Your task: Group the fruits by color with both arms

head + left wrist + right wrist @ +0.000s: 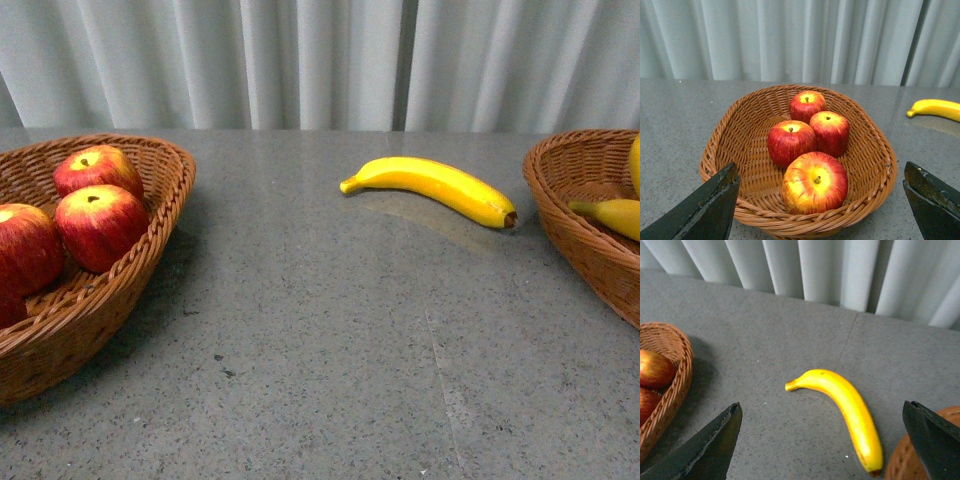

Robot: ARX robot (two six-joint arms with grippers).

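Long curved glossy yellow banana (430, 188) lies loose on the grey speckled table (320, 360), between the two baskets. It is nearer the right brown woven wicker basket (570, 200), which already holds other yellow bananas (615, 213). You see four round red apples (814, 182) in the left brown woven wicker basket (752, 145). Colours are kept apart, so the loose one likely belongs right. Right tool (821, 406) hangs above it, jaws spread wide, holding nothing. Left tool (820, 172), equally wide and empty, hangs over the apples. No labels or writing legible.
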